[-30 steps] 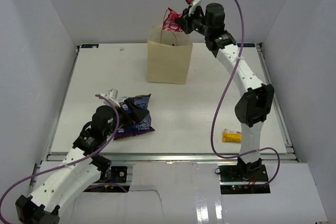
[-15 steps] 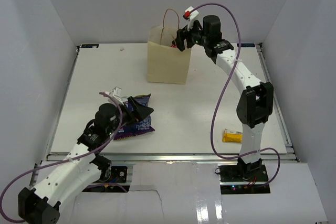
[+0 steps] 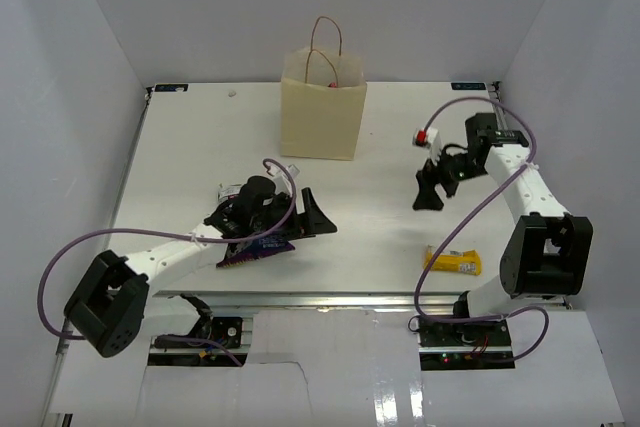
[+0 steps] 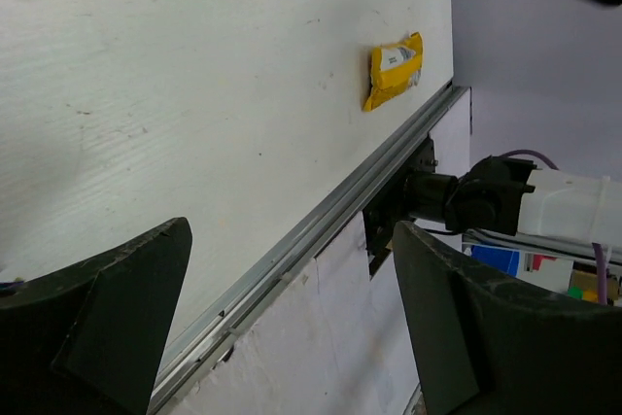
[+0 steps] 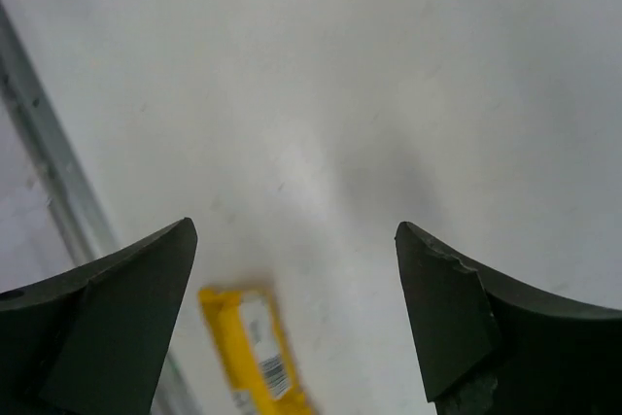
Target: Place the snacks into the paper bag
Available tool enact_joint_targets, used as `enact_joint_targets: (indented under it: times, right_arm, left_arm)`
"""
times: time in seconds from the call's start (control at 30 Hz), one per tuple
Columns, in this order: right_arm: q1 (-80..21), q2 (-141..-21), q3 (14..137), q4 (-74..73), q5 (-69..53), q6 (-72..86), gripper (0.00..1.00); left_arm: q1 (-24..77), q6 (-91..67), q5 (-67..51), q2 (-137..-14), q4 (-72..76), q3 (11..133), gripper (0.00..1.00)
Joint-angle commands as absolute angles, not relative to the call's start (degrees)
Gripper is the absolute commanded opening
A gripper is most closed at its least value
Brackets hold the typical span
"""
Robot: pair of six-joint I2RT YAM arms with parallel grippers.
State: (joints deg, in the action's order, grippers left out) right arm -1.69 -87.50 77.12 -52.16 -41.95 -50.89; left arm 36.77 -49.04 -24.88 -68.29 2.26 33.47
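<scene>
L claw (image 3: 316, 216) released beside blue-purple bag (image 3: 252, 249), R claw (image 3: 428, 189) released near yellow bar (image 3: 452, 262)

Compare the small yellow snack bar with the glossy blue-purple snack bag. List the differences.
The small yellow snack bar is bright; the glossy blue-purple snack bag is dark. The bar looks far smaller than the bag. The bar lies uncovered, front right; the bag lies front left, partly under the left arm. Both rest on the white table, outside the tan paper bag.
</scene>
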Motion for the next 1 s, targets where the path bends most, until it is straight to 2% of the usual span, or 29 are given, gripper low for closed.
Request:
enact_joint_targets:
  times: [0.0, 0.1, 0.23, 0.33, 0.43, 0.57, 0.73, 0.83, 0.87, 0.97]
  right_arm:
    - [3.1, -82.6, 66.6, -67.9, -38.0, -63.6, 0.89]
    - [3.3, -73.4, 54.9, -62.6, -28.9, -62.7, 0.91]
    - [3.3, -63.9, 43.9, -60.9, -24.2, -76.9, 0.93]
    - [3.3, -61.4, 36.8, -56.2, -22.7, -86.1, 0.93]
    - [3.3, -63.4, 34.7, -50.6, -22.6, -87.4, 0.90]
    - [3.3, -68.3, 37.1, -48.3, -22.8, -85.3, 0.78]
    - [3.3, -71.0, 36.7, -44.3, -23.1, -83.2, 0.71]
    - [3.3, -72.4, 35.0, -42.5, -22.1, -82.9, 0.61]
    - [3.3, -72.7, 34.6, -41.8, -21.9, -82.1, 0.53]
    - [3.3, -72.7, 33.6, -41.5, -22.8, -80.7, 0.40]
  left_arm:
    - [40.4, -48.4, -27.2, -71.6, 7.5, 37.0, 0.94]
    - [42.7, -48.7, -26.8, -76.5, 7.6, 38.8, 0.94]
    - [44.7, -48.8, -26.8, -79.4, 7.8, 40.7, 0.94]
    - [45.7, -49.0, -26.9, -80.2, 8.0, 41.1, 0.94]
    - [46.5, -49.3, -26.5, -80.1, 8.0, 41.0, 0.94]
    - [47.6, -50.2, -25.1, -78.3, 8.0, 39.9, 0.94]
    - [48.4, -51.2, -23.9, -77.0, 8.1, 38.8, 0.94]
    - [48.7, -51.4, -23.7, -77.0, 8.2, 39.1, 0.94]
    - [48.8, -51.5, -24.0, -77.1, 8.4, 39.4, 0.94]
    - [48.8, -51.9, -25.2, -78.2, 10.3, 40.1, 0.94]
